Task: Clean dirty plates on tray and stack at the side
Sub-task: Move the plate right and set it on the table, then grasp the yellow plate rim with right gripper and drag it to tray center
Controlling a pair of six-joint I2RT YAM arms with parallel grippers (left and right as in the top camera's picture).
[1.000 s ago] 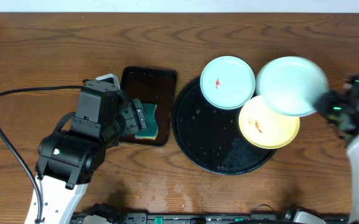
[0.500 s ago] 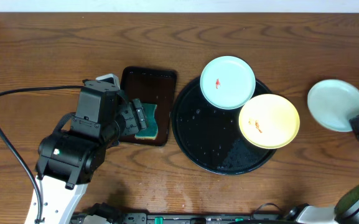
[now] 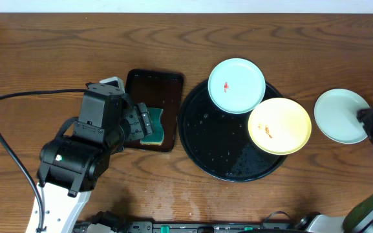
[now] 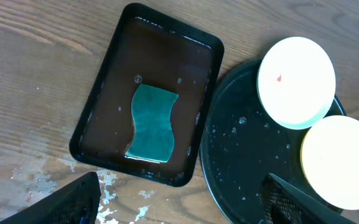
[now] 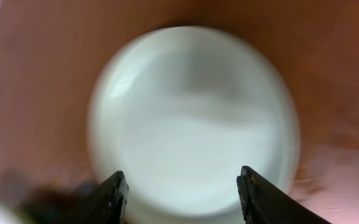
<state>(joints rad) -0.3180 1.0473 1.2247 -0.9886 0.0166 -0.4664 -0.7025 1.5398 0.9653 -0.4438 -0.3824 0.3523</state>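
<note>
The round black tray (image 3: 215,149) carries a mint plate (image 3: 236,85) with a red smear and a yellow plate (image 3: 279,125) with a red smear. A third mint plate (image 3: 339,115), with no smear showing, lies on the wood to the right of the tray. My right gripper (image 3: 367,120) is at that plate's right edge. In the right wrist view its jaws (image 5: 182,177) stand open, spread over the blurred plate (image 5: 191,118). My left gripper (image 4: 182,183) is open, hovering high above the small dark tray.
A small rectangular dark tray (image 3: 154,84) left of the round tray holds a teal sponge (image 3: 152,125). Water spots mark the wood (image 4: 114,183) in front of it. A black cable (image 3: 5,129) loops at the left.
My right gripper carried the mint plate from above the tray out to the table on the right. Its jaws have parted. The left arm has not moved.
</note>
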